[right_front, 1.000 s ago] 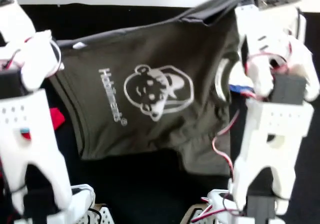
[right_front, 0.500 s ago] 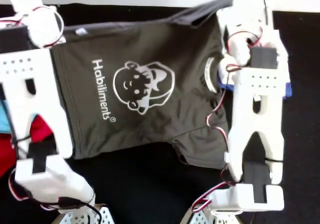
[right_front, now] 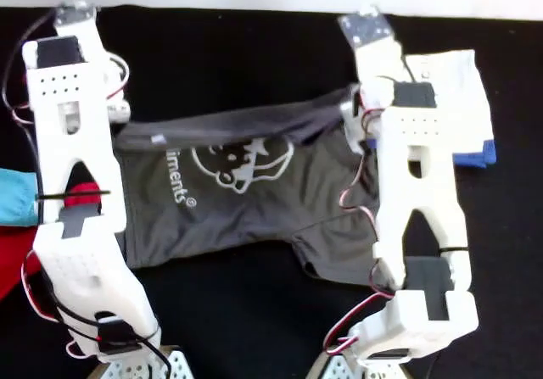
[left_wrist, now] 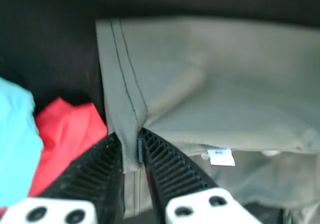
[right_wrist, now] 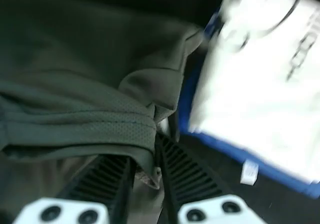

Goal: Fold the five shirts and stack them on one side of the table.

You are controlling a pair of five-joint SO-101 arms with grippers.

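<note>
a dark grey shirt (right_front: 254, 201) lies partly folded over on the black desk (right_front: 237, 65). the left gripper (left_wrist: 131, 149) has its fingers clamped on one folded edge, the right gripper (right_wrist: 145, 159) on the opposite end, just beside a folded white shirt (right_front: 462, 99).

Grey shirt (right_front: 254, 214), white print (right_front: 242, 160); red cloth (left_wrist: 67, 136); turquoise cloth (left_wrist: 17, 139).

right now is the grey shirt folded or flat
Partly folded: the grey shirt has its far edge doubled over its print, pinched by the left gripper and right gripper.
</note>
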